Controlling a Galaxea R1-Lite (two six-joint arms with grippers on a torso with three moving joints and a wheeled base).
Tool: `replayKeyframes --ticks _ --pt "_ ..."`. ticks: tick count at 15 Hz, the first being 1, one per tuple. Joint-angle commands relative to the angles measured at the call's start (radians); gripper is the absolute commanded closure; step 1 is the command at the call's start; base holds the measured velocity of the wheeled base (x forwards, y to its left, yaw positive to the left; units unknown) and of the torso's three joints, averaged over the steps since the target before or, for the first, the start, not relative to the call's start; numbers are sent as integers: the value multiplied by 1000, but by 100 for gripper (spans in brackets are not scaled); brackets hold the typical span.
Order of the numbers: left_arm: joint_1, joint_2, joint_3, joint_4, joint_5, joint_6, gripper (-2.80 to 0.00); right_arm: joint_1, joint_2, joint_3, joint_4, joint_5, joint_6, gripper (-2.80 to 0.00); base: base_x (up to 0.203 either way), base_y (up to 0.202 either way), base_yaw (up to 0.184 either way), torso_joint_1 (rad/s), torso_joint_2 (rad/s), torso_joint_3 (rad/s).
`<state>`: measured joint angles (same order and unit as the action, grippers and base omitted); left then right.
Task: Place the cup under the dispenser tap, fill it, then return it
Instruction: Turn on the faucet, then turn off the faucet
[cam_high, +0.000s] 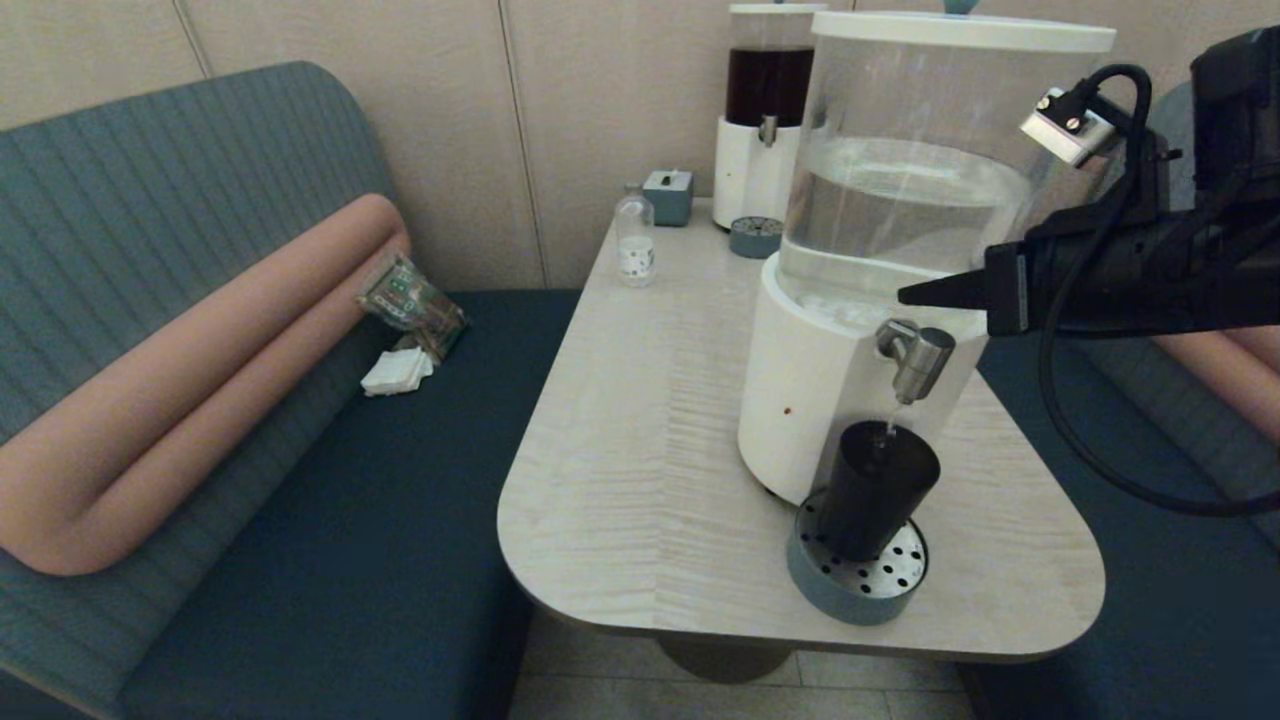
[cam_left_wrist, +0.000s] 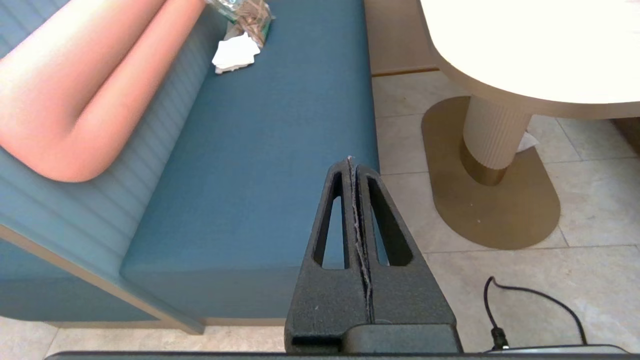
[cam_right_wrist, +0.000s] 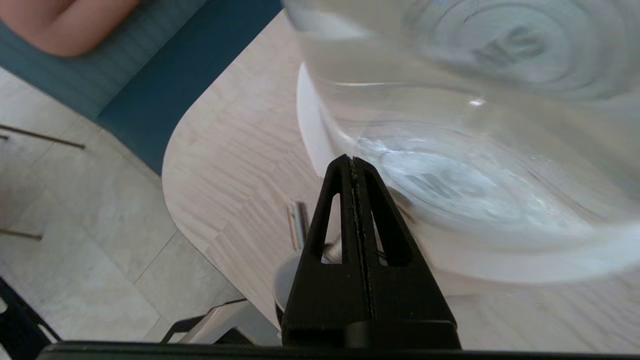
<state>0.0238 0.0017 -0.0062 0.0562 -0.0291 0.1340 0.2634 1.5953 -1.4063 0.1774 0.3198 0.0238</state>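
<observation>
The dark cup (cam_high: 875, 490) stands upright on a round perforated drip tray (cam_high: 855, 585), right under the steel dispenser tap (cam_high: 915, 358) of the large white-based dispenser (cam_high: 800, 390). A thin thread of clear liquid shows between spout and cup. My right gripper (cam_high: 905, 294) is shut and empty, its tip just above the tap and against the clear tank. In the right wrist view the right gripper (cam_right_wrist: 352, 159) points at the tank's base, and a steel part of the tap (cam_right_wrist: 298, 225) shows beside it. My left gripper (cam_left_wrist: 351, 160) hangs shut and empty over the bench's edge, away from the table.
A narrower dispenser with dark liquid (cam_high: 765, 100), its small drip tray (cam_high: 755, 236), a teal box (cam_high: 668, 195) and a small clear bottle (cam_high: 635, 240) stand at the table's far end. A snack packet (cam_high: 412, 300) and napkin (cam_high: 397, 372) lie on the blue bench.
</observation>
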Motion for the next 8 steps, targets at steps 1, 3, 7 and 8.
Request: replayKeyframes --ticks 1,3,7,8 --pt "1 1 0 1 0 1 0 -5 -35 13 -2 1 0 0 0 0 0 0 0 0" --pt "-1 1 0 1 0 1 0 -25 -79 45 -3 1 -2 0 0 0 0 0 0 0" --pt "0 1 -1 1 0 1 0 -59 -174 106 -3 0 -3 0 0 0 0 0 0 0" --pt "0 1 -1 1 0 1 0 -77 -198 114 -3 -1 -2 0 0 0 0 0 0 0"
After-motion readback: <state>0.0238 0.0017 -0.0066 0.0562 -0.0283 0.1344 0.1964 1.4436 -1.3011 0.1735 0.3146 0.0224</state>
